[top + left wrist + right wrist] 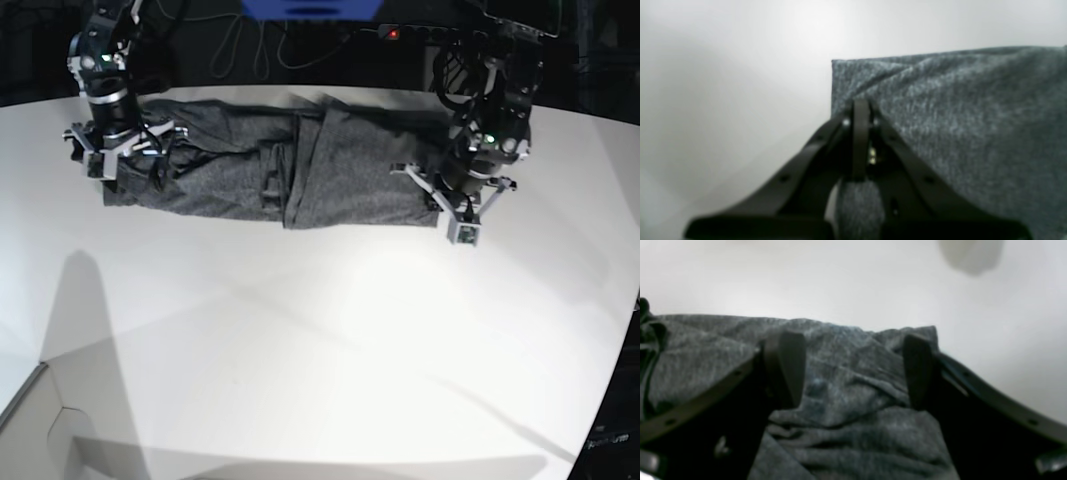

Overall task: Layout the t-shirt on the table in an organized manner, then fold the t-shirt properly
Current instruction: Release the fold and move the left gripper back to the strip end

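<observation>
T-shirt (250, 170) folded long on table (330, 340), left pincer (861, 110) clamped on its fabric, right pincer (853, 370) spread wide above it

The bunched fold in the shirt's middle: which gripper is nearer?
Left gripper, at the shirt's end beside the fold. Right gripper is at the far end.

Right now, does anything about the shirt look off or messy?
Yes. The t-shirt lies as a long band on the table, but its middle is bunched into overlapping folds, and the end under the open right hand is rumpled.
</observation>
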Available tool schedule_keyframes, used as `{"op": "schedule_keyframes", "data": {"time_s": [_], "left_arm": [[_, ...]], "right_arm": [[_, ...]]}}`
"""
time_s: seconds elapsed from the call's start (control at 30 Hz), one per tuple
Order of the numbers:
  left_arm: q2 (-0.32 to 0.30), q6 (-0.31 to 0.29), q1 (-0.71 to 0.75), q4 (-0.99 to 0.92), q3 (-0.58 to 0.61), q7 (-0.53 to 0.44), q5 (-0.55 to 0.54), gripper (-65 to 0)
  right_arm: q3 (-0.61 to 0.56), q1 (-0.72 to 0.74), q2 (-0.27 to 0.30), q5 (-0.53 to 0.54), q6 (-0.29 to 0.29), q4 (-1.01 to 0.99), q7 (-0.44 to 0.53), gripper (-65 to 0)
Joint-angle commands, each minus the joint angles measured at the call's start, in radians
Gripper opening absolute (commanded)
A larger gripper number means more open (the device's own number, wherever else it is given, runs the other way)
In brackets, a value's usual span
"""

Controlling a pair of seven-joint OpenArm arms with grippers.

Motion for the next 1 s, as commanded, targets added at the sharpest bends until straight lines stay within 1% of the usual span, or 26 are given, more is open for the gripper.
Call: {"op": "schedule_keyframes", "data": {"time_s": [0.0,0.07,0.13,0.3,0.57,0.8,0.97], "left_arm": [[-0.005,0.003,-0.009,-0.016,-0.002,-0.003,0.007,-64.9],[-0.008,0.003,-0.009,-0.05,-0.001,-0.039,0.007,-64.9],[-0.008,0.003,-0.007,-0.074,-0.001,-0.048,0.007,-64.9],[-0.009,0.003,-0.007,-0.091,-0.001,-0.056,0.007,-64.9],[-0.011,0.003,-0.007,-0.087,-0.007,-0.056,0.007,-64.9],[-0.011,0.003,-0.007,-0.087,-0.008,-0.056,0.007,-64.9],[-0.011,0.003,-0.007,-0.081,-0.01,-0.052,0.007,-64.9]], "right_arm": [[0.016,0.008,-0.006,0.008,0.002,0.018,-0.003,-18.9],[0.042,0.022,-0.009,0.008,0.002,0.018,-0.06,-18.8],[0.07,0.049,-0.007,0.008,0.002,0.012,-0.112,-18.7],[0.134,0.102,-0.006,0.008,0.002,-0.031,-0.187,-18.5],[0.147,0.12,-0.006,0.008,0.002,-0.108,-0.195,-18.8],[0.148,0.12,-0.006,0.005,-0.001,-0.13,-0.198,-18.9],[0.136,0.109,-0.027,0.005,0.0,-0.134,-0.199,-19.4]]}}
